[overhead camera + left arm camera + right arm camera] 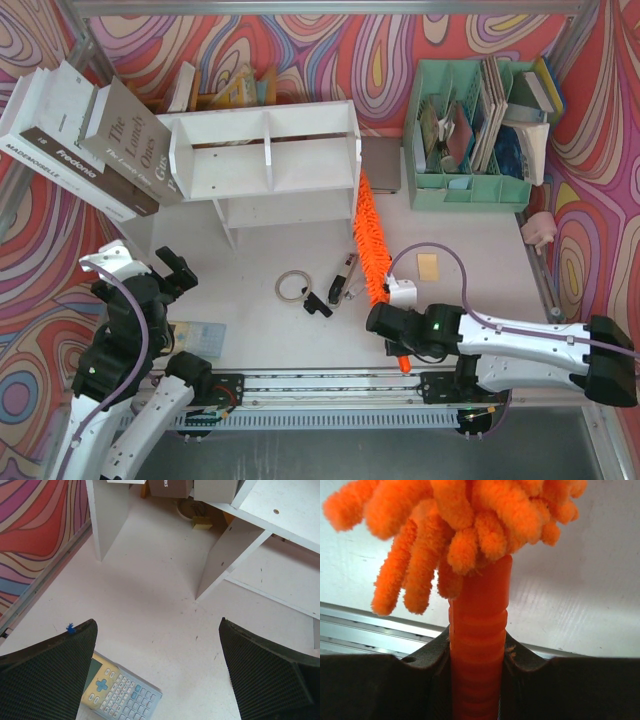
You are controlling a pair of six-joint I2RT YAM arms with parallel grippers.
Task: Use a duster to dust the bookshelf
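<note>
Item: duster (372, 240), handle clamped in your right gripper (479, 650), tip just beside the bookshelf (265, 150) right end. Left gripper (157, 670): wide, empty. Risk: your sweep may catch the side panel and shove the shelf.

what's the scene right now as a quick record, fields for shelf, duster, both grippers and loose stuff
bookshelf: white, far side of table, books leaning at its left
duster: held by its handle, fluffy head reaching along the shelf's right end
right gripper: shut on the duster handle
left gripper: open, empty, above the table near a calculator
</note>
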